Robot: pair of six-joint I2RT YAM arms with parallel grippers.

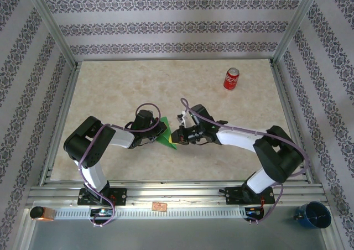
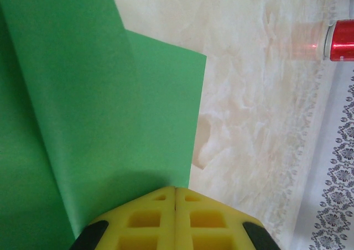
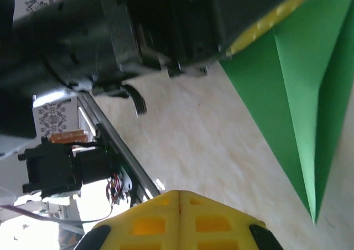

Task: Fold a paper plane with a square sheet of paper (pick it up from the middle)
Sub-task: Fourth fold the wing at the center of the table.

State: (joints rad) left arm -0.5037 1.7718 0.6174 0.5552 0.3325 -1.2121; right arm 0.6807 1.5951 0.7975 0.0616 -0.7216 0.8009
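The square sheet of paper (image 1: 167, 139) is bright green and lies on the table folded into a pointed, creased paper plane shape (image 3: 301, 95). In the left wrist view its layered flaps (image 2: 110, 95) spread ahead of my left gripper (image 2: 175, 190). That gripper's yellow fingers are shut, with their tips down against the paper's near edge. In the top view the left gripper (image 1: 159, 131) sits on the paper's left side. My right gripper (image 1: 178, 135) is just right of the paper, shut and empty (image 3: 180, 193) above bare table. The paper's point is toward the table's near edge.
A red soda can (image 1: 231, 78) stands at the far right of the table and also shows in the left wrist view (image 2: 343, 40). Metal frame rails (image 1: 166, 190) run along the near edge. A blue cup (image 1: 313, 214) sits outside the frame at the near right.
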